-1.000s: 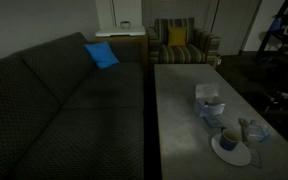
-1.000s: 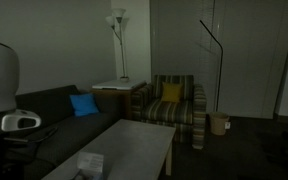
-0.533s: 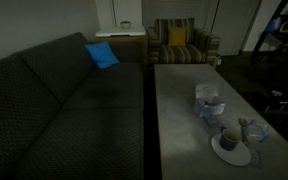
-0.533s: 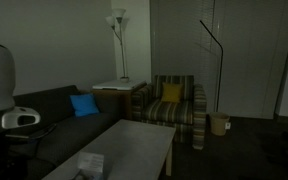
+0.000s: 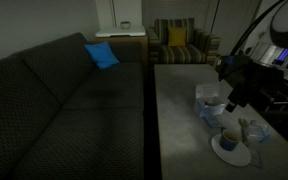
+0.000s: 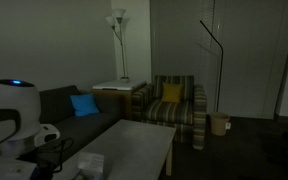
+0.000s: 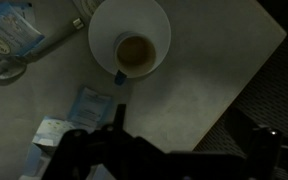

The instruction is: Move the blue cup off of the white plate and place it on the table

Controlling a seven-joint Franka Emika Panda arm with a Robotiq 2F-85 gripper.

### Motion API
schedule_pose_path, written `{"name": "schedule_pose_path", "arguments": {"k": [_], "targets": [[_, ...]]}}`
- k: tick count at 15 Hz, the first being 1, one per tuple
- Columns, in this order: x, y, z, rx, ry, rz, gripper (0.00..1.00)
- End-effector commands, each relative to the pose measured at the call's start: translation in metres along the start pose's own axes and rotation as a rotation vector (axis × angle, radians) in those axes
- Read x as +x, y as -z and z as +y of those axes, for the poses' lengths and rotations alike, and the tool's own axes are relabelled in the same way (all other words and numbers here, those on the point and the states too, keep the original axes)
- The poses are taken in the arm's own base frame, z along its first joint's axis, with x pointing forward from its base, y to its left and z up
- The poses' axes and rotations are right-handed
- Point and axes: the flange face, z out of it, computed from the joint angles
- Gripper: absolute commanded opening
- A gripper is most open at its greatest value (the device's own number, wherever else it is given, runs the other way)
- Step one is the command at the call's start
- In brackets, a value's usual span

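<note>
The blue cup (image 5: pixel 229 136) stands on the white plate (image 5: pixel 233 152) near the front right of the grey table (image 5: pixel 179 110). In the wrist view the cup (image 7: pixel 134 52) shows its tan inside and sits toward the near rim of the plate (image 7: pixel 114 22). My gripper (image 5: pixel 233 103) hangs above the table, behind the cup and over a pale boxy object. In the wrist view the gripper (image 7: pixel 189 132) is a dark outline at the bottom. Its jaws stand apart with bare table between them. It holds nothing.
A pale white-blue boxy object (image 5: pixel 209 98) stands close to the plate. Packets (image 7: pixel 9 35) lie beside the plate. The dark sofa (image 5: pixel 64 100) runs along the table's long side. The table corner (image 7: pixel 281 35) is near.
My arm has swung into an exterior view from the right and now hangs over the table by the boxy object. The cup and plate have not moved.
</note>
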Motion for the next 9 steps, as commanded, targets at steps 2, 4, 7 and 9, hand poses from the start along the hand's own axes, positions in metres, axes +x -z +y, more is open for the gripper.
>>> {"name": "schedule_pose_path", "arguments": {"k": [2, 4, 7, 9], "targets": [[0.035, -0.041, 0.020, 0.048, 0.027, 0.057, 1.00], [0.028, -0.038, 0.012, 0.026, 0.010, 0.044, 1.00], [0.034, -0.045, 0.016, 0.031, 0.008, 0.057, 1.00], [0.034, -0.044, 0.015, 0.025, 0.006, 0.073, 1.00]]}}
